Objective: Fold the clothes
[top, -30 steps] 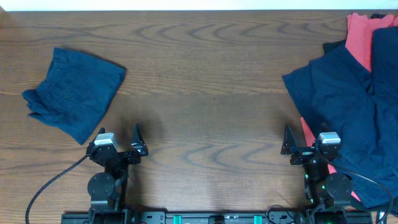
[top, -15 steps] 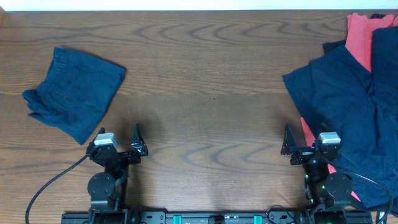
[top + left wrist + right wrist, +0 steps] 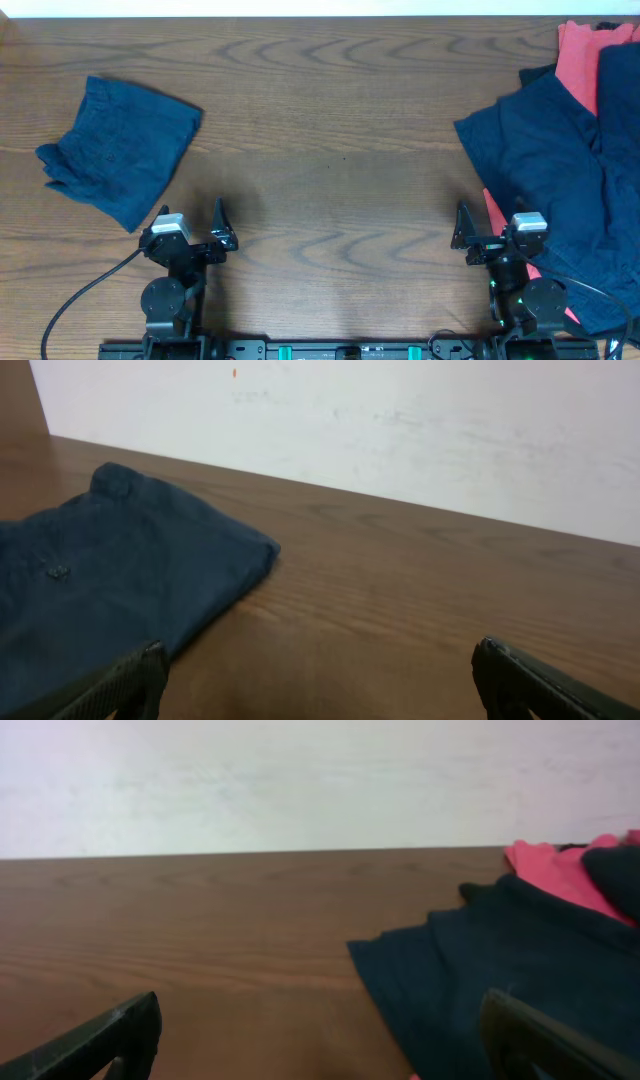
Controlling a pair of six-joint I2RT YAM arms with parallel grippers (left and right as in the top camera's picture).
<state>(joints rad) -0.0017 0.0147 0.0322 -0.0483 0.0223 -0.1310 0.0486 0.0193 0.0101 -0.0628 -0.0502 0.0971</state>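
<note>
A folded pair of navy shorts (image 3: 120, 150) lies at the table's left; it also shows in the left wrist view (image 3: 110, 590). A heap of clothes at the right holds spread navy garments (image 3: 560, 180) with coral-red shirts (image 3: 578, 55) under them; the right wrist view shows the navy fabric (image 3: 500, 970) and coral cloth (image 3: 550, 870). My left gripper (image 3: 195, 235) is open and empty near the front edge, just right of the folded shorts. My right gripper (image 3: 490, 235) is open and empty at the heap's left edge.
The wooden table (image 3: 330, 150) spans the view, with a white wall (image 3: 300, 780) beyond its far edge. A black cable (image 3: 80, 300) trails from the left gripper's wrist camera. A coral strip (image 3: 492, 205) pokes out beside the right gripper.
</note>
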